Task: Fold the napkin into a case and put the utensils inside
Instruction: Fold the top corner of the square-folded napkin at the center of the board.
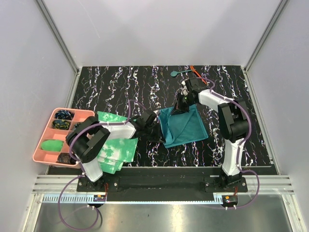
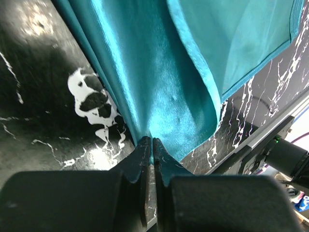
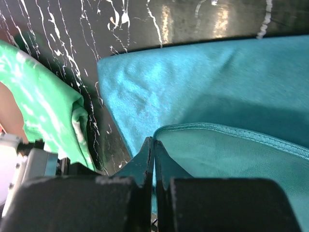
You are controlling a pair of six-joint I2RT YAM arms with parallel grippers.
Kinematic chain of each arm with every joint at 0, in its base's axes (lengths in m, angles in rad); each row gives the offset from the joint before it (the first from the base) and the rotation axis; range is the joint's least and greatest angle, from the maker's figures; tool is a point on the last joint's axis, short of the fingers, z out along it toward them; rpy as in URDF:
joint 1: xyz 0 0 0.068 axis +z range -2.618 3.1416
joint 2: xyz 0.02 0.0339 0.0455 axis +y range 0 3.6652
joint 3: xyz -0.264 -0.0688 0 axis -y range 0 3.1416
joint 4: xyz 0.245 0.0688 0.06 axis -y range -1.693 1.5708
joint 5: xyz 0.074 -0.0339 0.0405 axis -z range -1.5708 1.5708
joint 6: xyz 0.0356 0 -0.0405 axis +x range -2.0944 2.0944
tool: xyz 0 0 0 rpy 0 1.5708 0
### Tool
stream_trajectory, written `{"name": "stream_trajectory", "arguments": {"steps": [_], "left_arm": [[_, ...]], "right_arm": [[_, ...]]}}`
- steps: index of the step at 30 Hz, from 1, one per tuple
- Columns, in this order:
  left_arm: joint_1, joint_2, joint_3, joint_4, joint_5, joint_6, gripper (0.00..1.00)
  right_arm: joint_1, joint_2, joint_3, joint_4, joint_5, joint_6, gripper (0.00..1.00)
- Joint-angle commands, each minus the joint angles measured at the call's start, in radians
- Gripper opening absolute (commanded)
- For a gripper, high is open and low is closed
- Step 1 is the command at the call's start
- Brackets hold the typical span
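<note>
Pinching the dark teal napkin (image 1: 186, 128) at two spots, both grippers are clamped on cloth: the left gripper (image 2: 151, 145) has its left edge, the right gripper (image 3: 153, 145) its hemmed upper edge, raised over the lower layer, I reckon so it can be folded across itself. It lies at the frame's centre, only partly folded. Two utensils lie at upper centre, one teal spoon (image 1: 175, 73) and one orange stick (image 1: 195, 71); two mottled green cloths (image 1: 118, 151) and one pink tray (image 1: 36, 155) sit lower left.
</note>
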Motion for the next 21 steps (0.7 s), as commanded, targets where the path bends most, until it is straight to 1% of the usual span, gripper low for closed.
{"name": "stream_trajectory", "arguments": {"steps": [1, 12, 21], "left_arm": [[-0.016, -0.06, -0.026, 0.071, -0.032, -0.021, 0.07], [-0.042, -0.057, -0.038, 0.081, -0.039, -0.032, 0.07], [-0.049, -0.057, -0.05, 0.085, -0.047, -0.036, 0.07]], "right_arm": [[0.014, 0.037, 0.067, 0.008, -0.029, 0.01, 0.0], [0.016, 0.103, 0.123, 0.013, -0.031, 0.0, 0.0], [0.019, 0.123, 0.162, 0.016, -0.048, 0.013, 0.0]]}}
